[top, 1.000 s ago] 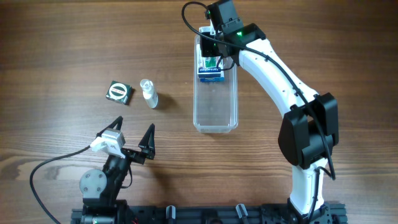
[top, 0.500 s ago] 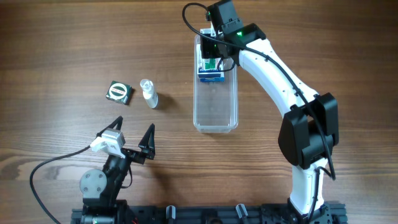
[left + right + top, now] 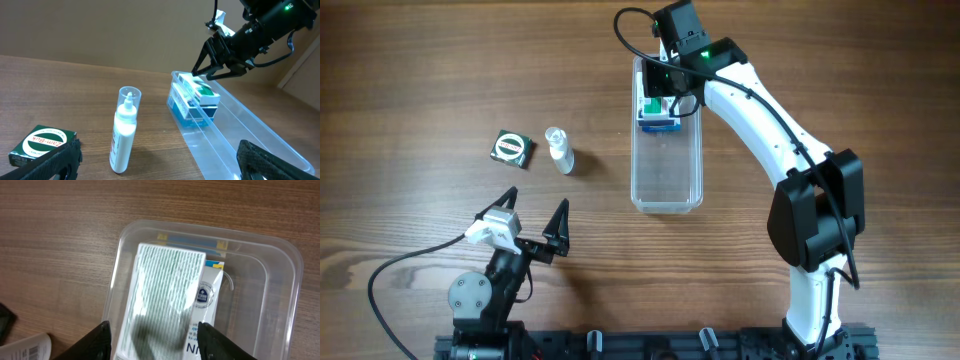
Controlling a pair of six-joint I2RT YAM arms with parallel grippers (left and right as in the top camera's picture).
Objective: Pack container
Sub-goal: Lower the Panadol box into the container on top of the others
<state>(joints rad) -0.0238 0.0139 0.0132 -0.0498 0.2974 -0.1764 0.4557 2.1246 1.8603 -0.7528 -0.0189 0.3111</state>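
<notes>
The container point(image 3: 667, 185) is a long clear tub lying lengthwise at the table's middle. At its far end a green-striped box point(image 3: 167, 287) lies on a blue-and-white box point(image 3: 209, 317). My right gripper point(image 3: 154, 340) hangs open over this stack, one finger on each side of the green-striped box with a small gap. From the left wrist view the right gripper point(image 3: 210, 74) stands just above the stack point(image 3: 197, 97). My left gripper point(image 3: 535, 215) is wide open and raised near the front left, holding nothing.
A white squeeze bottle point(image 3: 559, 150) with a clear cap stands left of the container, and a dark green Zam-Buk box point(image 3: 511, 147) lies further left. Both appear before the left gripper: bottle point(image 3: 124, 130), box point(image 3: 42, 145). The container's near half holds nothing.
The right gripper's jaws have spread wider and let go of the green-striped box, which stays on the blue-and-white box. The left arm has not moved.
</notes>
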